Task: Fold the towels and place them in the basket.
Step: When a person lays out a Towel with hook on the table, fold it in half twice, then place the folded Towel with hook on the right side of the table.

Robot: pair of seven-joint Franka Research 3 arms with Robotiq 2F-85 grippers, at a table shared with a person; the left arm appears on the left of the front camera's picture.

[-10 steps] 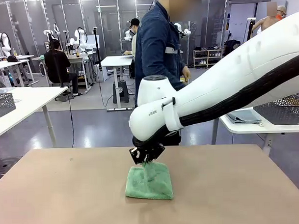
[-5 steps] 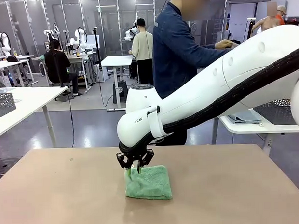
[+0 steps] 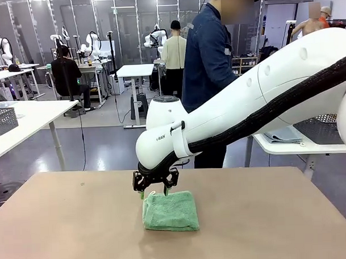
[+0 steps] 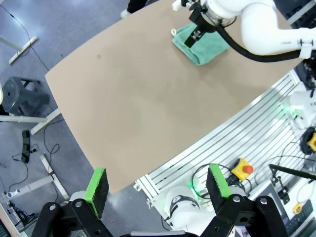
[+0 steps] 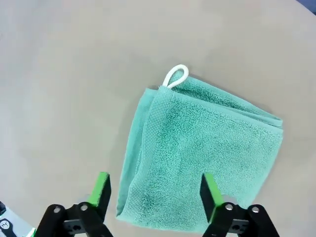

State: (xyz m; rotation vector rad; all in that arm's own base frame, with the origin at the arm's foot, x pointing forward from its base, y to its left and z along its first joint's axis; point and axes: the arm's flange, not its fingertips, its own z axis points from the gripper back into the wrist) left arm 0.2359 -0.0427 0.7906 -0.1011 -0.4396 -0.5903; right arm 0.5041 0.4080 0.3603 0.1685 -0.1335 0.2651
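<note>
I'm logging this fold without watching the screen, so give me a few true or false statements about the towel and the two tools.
1. The green towel lies folded on the table. True.
2. The right tool is shut on the towel. False: its jaws stand open just above the towel, holding nothing.
3. The left tool is open and empty. True.
4. The towel sits inside a basket. False: it lies on the bare tabletop.

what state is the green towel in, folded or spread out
Folded: the green towel lies on the table as a compact square, with stacked layer edges along one side and its white loop at a corner.
</note>
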